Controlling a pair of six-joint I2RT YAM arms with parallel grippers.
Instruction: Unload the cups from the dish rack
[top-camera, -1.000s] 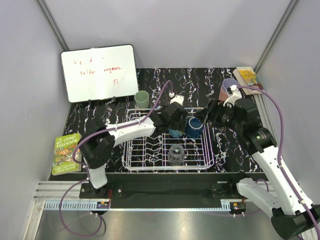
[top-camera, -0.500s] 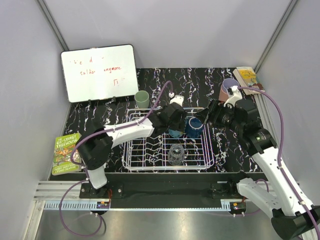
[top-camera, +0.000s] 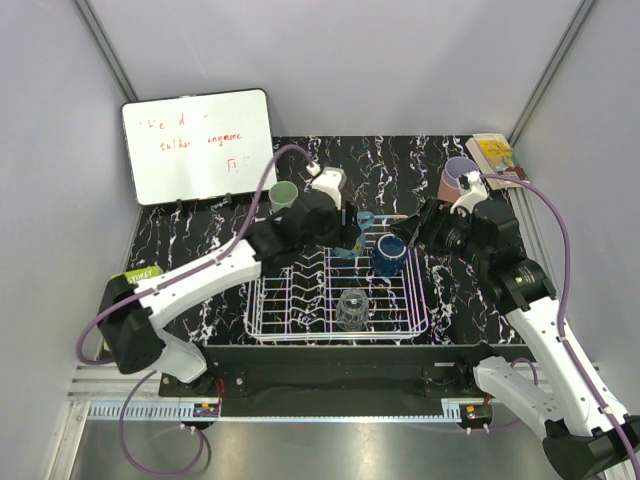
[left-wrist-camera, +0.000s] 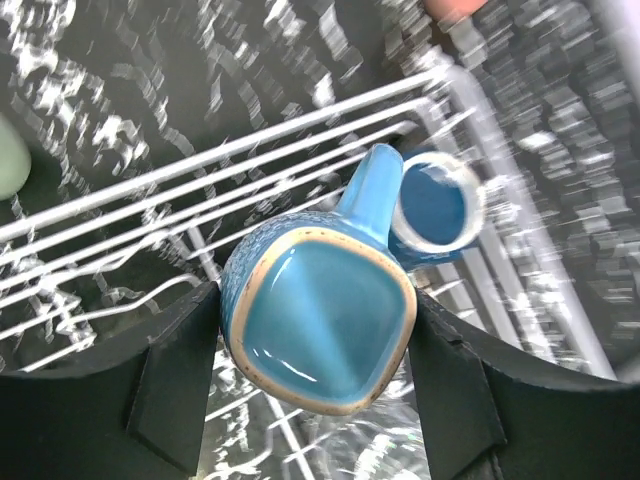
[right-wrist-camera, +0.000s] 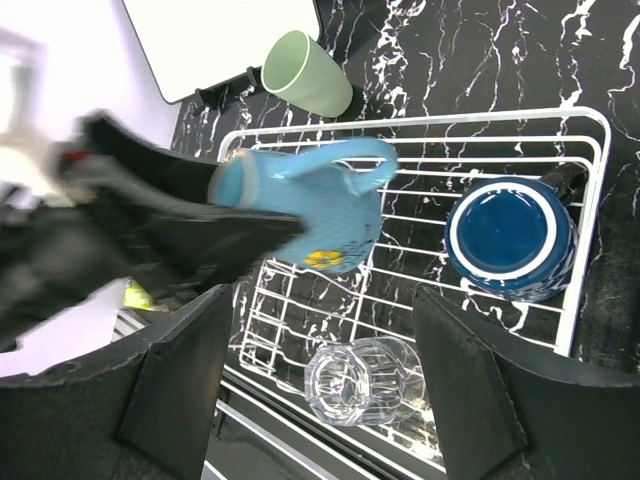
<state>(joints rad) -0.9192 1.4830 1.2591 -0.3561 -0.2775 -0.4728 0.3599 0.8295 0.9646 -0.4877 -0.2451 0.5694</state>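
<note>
Left wrist camera shows your left gripper (left-wrist-camera: 315, 310) clamped on the teal cup (left-wrist-camera: 320, 335), a finger pressed to each side. In the top view the cup hangs over the far edge of the dish rack (top-camera: 285, 300), apparently clear of the wires, though blur makes that uncertain. Your right gripper (right-wrist-camera: 322, 320) is spread wide and holds nothing, near the rack's far right corner. The dark blue cup (top-camera: 388, 256) and clear glass (top-camera: 350, 308) sit inside the rack; the pale green cup (top-camera: 283, 195) stands just beyond it.
</note>
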